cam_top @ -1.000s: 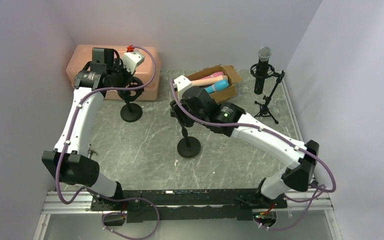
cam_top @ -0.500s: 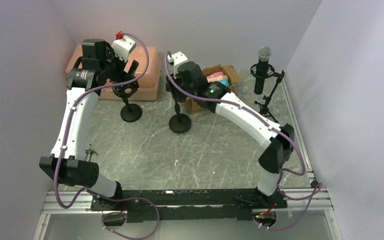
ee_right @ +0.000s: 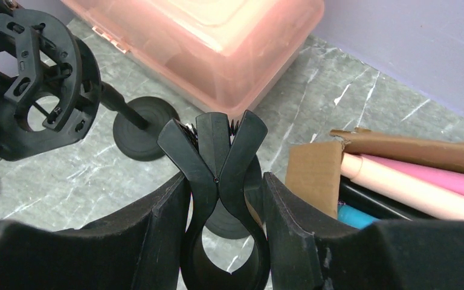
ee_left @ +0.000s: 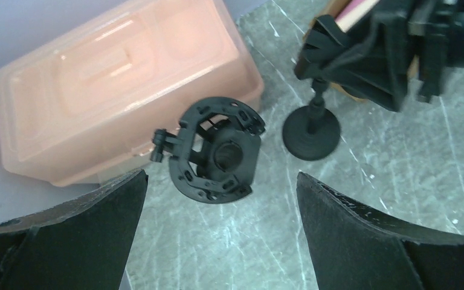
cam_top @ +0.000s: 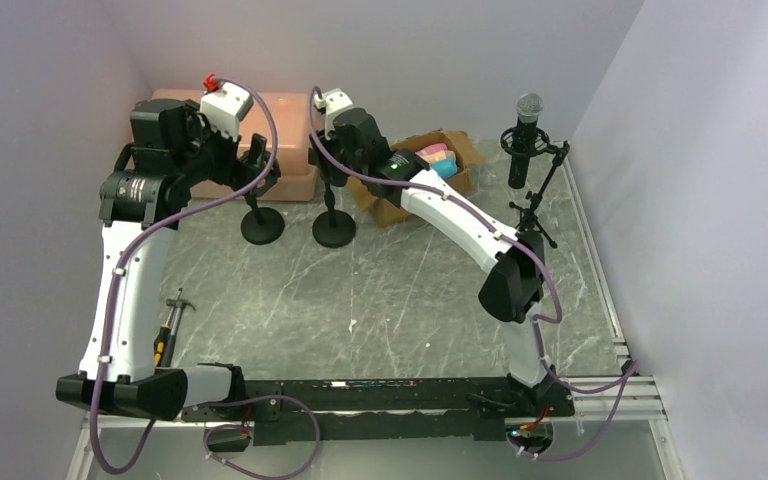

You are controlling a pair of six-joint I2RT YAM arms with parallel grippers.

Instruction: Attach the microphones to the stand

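Note:
My right gripper [ee_right: 225, 181] is shut on the black spring clip [ee_right: 217, 151] of a small round-based stand [cam_top: 333, 230]. Just to its left, a second stand carries a ring-shaped shock mount [ee_left: 217, 151] over a round base [cam_top: 262, 226]. My left gripper [ee_left: 220, 181] hovers over that mount, open and touching nothing. Peach [ee_right: 411, 193], pink [ee_right: 435, 175] and teal [ee_right: 356, 214] microphones lie in a cardboard box [cam_top: 405, 195]. A silver-headed microphone [cam_top: 529, 108] sits in a tripod stand [cam_top: 532, 205] at the far right.
A translucent pink plastic box [cam_top: 295, 125] stands against the back wall behind both small stands. A screwdriver-like tool [cam_top: 167, 335] lies near the left arm. Walls close in the left, back and right sides.
My left gripper opened, let go of the shock mount and drew back. My right arm carried the clip stand from mid-table to the back, beside the shock-mount stand.

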